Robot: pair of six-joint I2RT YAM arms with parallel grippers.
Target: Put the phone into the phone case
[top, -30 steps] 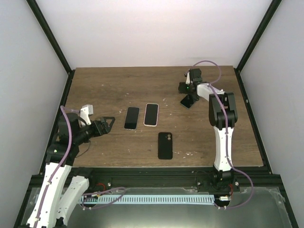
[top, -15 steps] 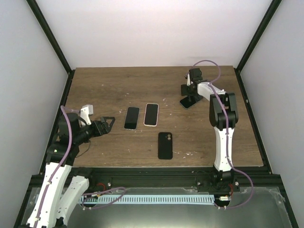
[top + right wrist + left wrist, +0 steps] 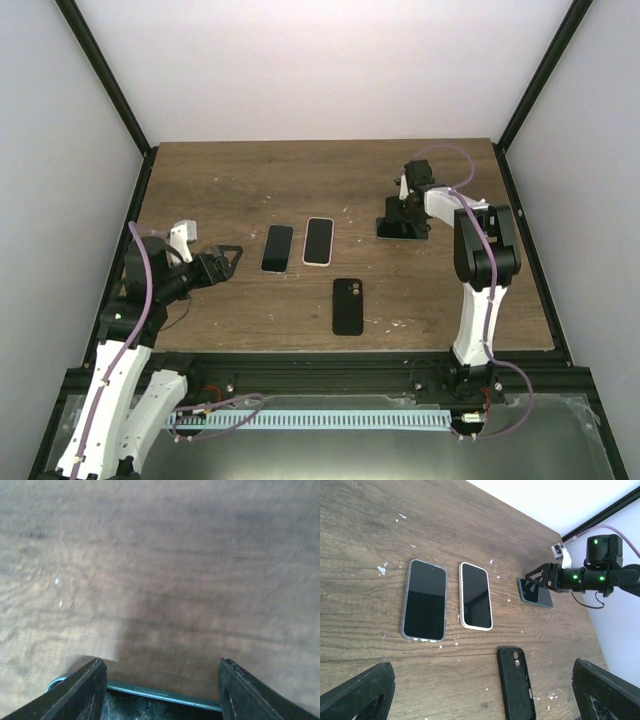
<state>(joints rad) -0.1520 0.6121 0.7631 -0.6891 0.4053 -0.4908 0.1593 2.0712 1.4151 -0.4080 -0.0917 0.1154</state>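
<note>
Reaching down to the dark, teal-edged slab phone [image 3: 536, 593] on the brown wooden table [image 3: 230, 180], upper right of the overhead frame.
The right gripper [image 3: 390, 222] has its fingers part open at the phone's edge, while the left gripper [image 3: 232, 258], mid-left, gapes wide and empty. The empty black rubbery phone case [image 3: 348, 306] lies well apart, lower centre. The risk, I judge, is that a shallow edge grip lets the phone twist or slip in transit, or land askew on the case rim.
</note>
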